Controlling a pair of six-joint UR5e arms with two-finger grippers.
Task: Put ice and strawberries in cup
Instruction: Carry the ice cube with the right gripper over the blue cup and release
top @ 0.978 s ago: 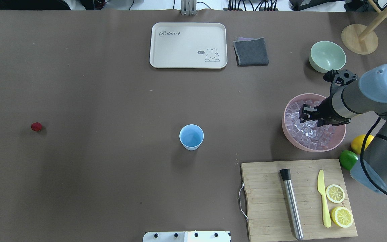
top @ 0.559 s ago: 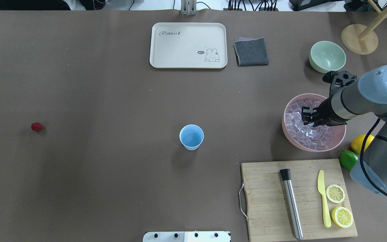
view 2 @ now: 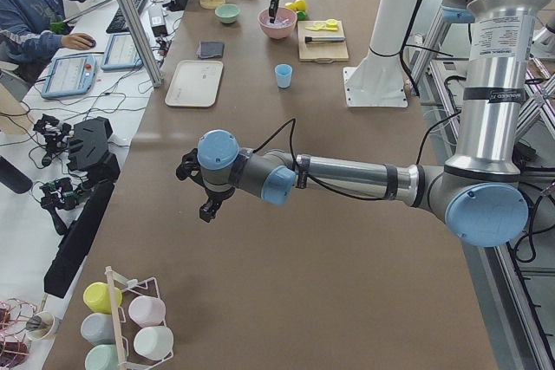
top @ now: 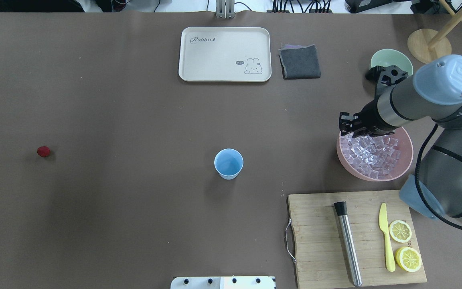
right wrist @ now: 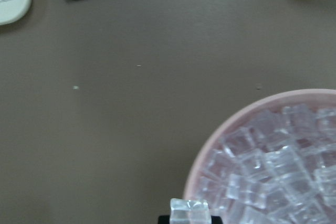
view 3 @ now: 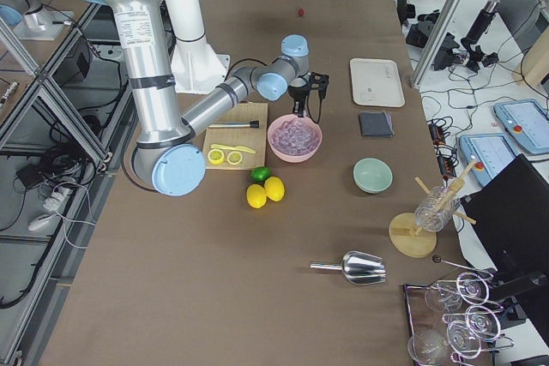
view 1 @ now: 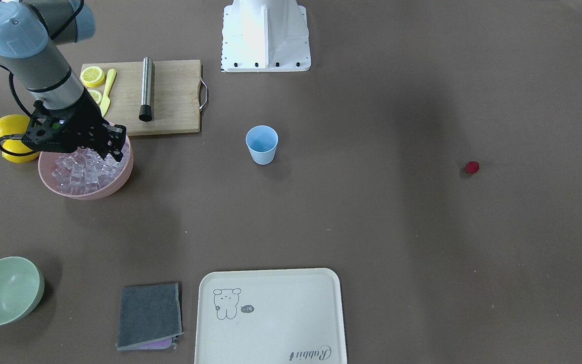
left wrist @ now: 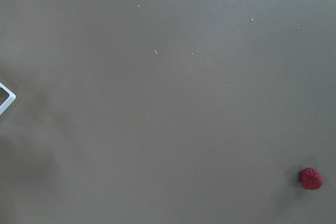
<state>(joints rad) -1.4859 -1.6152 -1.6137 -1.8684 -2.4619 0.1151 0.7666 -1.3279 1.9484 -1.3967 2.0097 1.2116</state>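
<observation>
1. A second ago the right end effector [top: 348,125] was down among the ice [top: 369,154] in the pink bowl [top: 406,160]. Now it has risen and hangs over the bowl's rim, on the side toward the cup and the far edge of the table.
2. In the right wrist view its fingers are closed on one ice cube [right wrist: 189,211], held free above the heap. I judge the pick has succeeded and that carrying the cube to the cup comes next.
3. The cup [top: 228,163] stands upright near the middle of the table, well apart from the bowl. Only its blue bottom shows inside, with no ice and no berry yet.
4. The pink bowl, near the right end of the table, remains full of cubes.
5. The strawberry [top: 43,151] lies alone near the left end of the table, well apart from the cup.
6. The left end effector [view 2: 208,207] hangs above the table at that end. Only the side view shows it, so I cannot tell how far open it is.
</observation>
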